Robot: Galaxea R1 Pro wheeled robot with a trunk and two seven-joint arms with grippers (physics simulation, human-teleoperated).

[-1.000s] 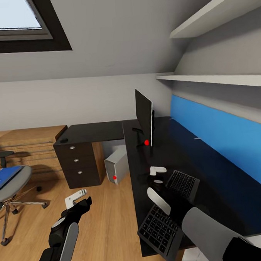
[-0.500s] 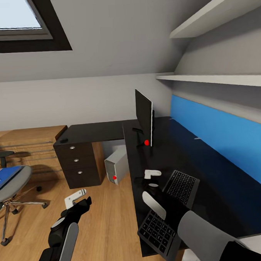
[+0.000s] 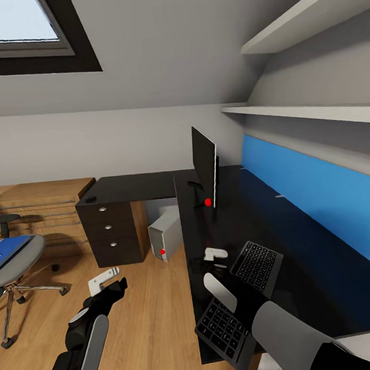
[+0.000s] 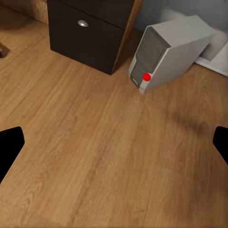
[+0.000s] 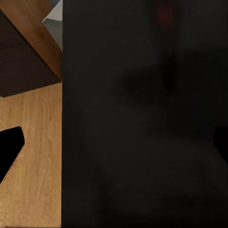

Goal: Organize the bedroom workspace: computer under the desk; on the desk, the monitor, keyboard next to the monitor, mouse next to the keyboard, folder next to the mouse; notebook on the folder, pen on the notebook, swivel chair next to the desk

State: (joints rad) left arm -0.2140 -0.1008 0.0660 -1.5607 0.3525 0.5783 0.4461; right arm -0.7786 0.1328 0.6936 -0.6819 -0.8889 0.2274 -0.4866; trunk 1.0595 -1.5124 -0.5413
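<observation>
One chair (image 3: 14, 261) stands at the far left with one blue folder (image 3: 7, 251) on its seat. The left pincer (image 3: 106, 282) hangs over the wood floor, fingers wide apart. One mouse (image 3: 90, 199) lies on the tabletop (image 3: 136, 187) above three drawer knobs. One computer (image 3: 165, 235) sits on the floor under it. One monitor (image 3: 205, 173) stands upright. The right pincer (image 3: 214, 255) hovers over the tabletop beside one keyboard (image 3: 241, 296), spread wide
</observation>
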